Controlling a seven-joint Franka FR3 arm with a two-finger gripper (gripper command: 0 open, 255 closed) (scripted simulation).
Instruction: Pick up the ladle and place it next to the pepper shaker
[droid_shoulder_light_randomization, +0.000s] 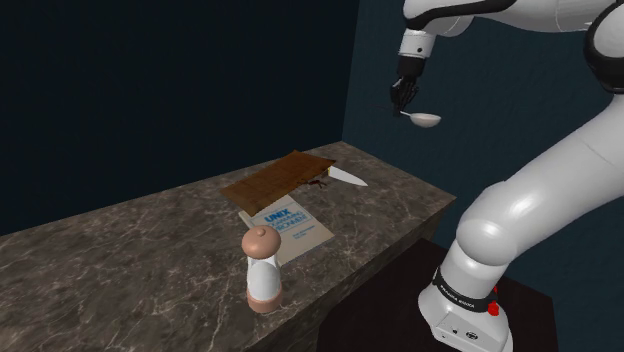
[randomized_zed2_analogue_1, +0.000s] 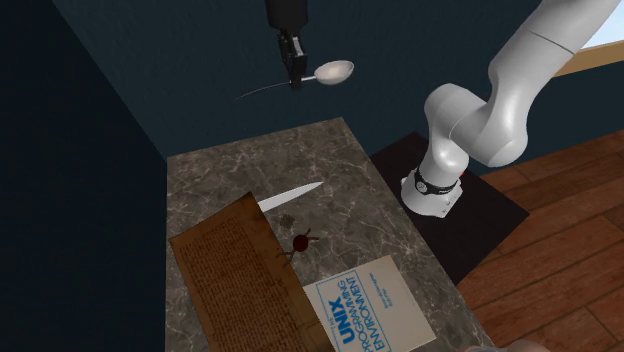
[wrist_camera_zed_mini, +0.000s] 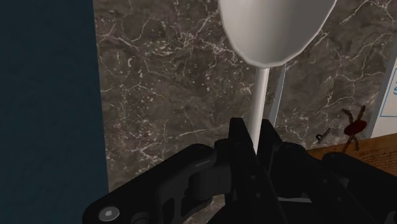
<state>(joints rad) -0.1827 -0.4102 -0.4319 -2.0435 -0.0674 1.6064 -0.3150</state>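
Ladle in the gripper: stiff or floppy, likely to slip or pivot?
Probably stiff: the ladle juts sideways from the gripper with no visible sag. It may pivot if jolted, as it is clasped only by its thin handle and the wide bowl hangs off to one side. Set down, the rounded bowl could rock on the counter.

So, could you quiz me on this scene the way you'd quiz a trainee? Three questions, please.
1. True or false: the ladle is lying on the counter.
2. The fingers are: A) open above the counter, B) shut on the ladle's handle, C) shut on nothing.
3. Fill in: the thing on the counter nearest the pepper shaker is the ____ marked UNIX.

Key
1. False: it hangs in the air, held.
2. B.
3. book.
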